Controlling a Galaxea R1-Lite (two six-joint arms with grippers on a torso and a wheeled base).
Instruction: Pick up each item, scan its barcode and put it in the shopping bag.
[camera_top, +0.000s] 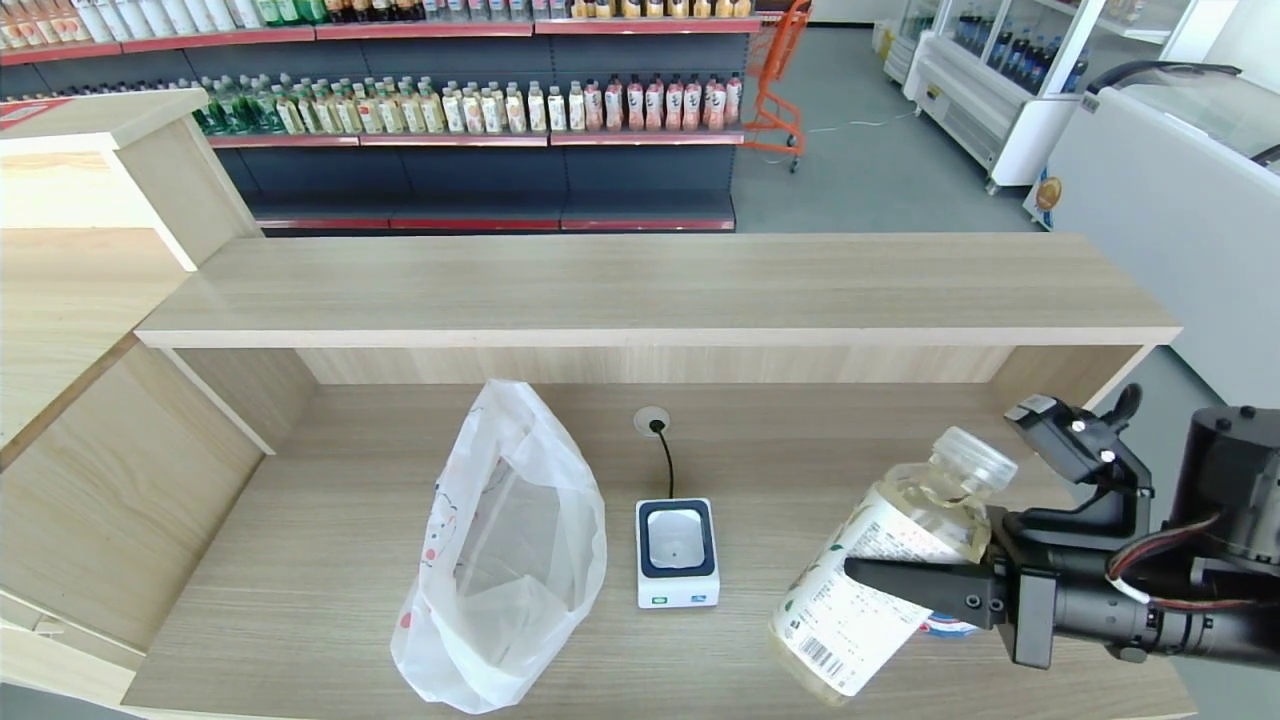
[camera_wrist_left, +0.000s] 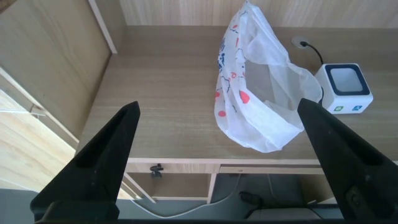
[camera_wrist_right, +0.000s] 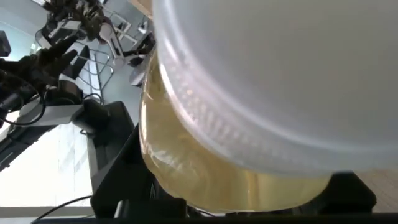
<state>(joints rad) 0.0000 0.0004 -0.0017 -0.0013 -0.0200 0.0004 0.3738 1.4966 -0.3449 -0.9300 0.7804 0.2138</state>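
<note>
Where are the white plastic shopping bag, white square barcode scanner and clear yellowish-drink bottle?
white plastic shopping bag (camera_top: 520, 540): head view, middle of its side.
white square barcode scanner (camera_top: 677, 545): head view, scan window.
clear yellowish-drink bottle (camera_top: 855, 640): head view, printed label.

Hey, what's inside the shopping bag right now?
The shopping bag stands open; through its mouth only its own white plastic shows, no item. Crumpled folds hide its very bottom.

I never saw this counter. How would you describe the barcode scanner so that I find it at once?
Start at the wooden counter below the raised ledge. Near its middle, right of the white shopping bag, sits the scanner. It is the only small white box, with a dark-framed window on top and a black cable.
</note>
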